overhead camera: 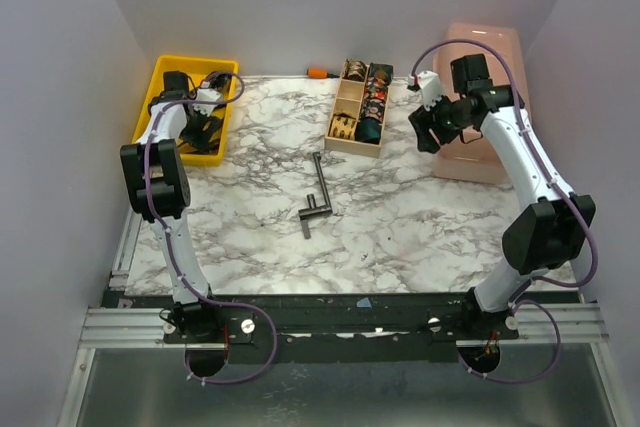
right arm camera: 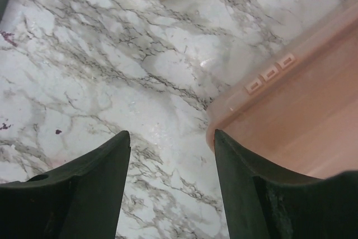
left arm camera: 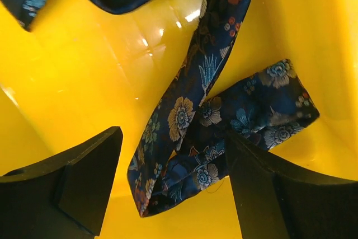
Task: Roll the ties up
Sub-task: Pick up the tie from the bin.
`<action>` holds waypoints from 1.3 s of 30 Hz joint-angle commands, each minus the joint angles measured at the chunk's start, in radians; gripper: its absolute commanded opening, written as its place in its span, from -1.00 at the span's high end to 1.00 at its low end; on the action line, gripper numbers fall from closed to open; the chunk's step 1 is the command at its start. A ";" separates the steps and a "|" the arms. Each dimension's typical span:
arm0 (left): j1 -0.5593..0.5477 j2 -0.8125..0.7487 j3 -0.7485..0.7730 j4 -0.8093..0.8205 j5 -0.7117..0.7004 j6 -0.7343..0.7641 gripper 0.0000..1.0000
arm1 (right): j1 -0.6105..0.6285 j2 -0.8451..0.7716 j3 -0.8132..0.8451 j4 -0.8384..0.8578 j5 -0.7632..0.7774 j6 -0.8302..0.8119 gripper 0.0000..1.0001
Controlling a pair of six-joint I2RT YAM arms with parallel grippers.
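Left gripper (left arm camera: 173, 138) jaws spread, straddling the floral tie (left arm camera: 212, 71); not pinching, though the right finger (left arm camera: 263, 183) sits just against a fold of the fabric. Tie is a dark blue strip, loose and doubled over on the floor of the yellow bin (left arm camera: 84, 71), far left of the marble table (overhead camera: 400, 227). More dark patterned fabric at the far edge of the left wrist view, can't tell if it's the same tie. Right gripper (right arm camera: 170, 135) jaws spread too, nothing between them, hanging over bare marble just beside the rim of the pink bin (right arm camera: 302, 116), far right. Wooden box (overhead camera: 345, 142) at far centre holds coiled ties (overhead camera: 368, 130) in its compartments. T-shaped tool (overhead camera: 315, 202) lies mid-table, apart from both arms.
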State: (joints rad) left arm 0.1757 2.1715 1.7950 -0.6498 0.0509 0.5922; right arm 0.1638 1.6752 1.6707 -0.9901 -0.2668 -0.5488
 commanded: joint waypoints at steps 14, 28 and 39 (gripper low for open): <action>0.007 -0.013 0.071 -0.051 0.100 0.038 1.00 | 0.146 0.006 -0.188 0.051 -0.136 -0.032 -0.31; 0.052 -0.471 0.126 -0.101 0.446 -0.233 1.00 | 0.430 0.187 -0.299 0.250 -0.088 -0.129 -0.20; 0.060 -0.707 0.197 -0.077 0.639 -0.475 1.00 | 0.527 0.420 -0.223 0.402 -0.126 -0.109 -0.17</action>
State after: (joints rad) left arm 0.2283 1.5307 1.9690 -0.7395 0.5690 0.2451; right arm 0.6346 2.0045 1.4235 -0.6735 -0.3740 -0.6662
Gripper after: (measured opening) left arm 0.035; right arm 0.590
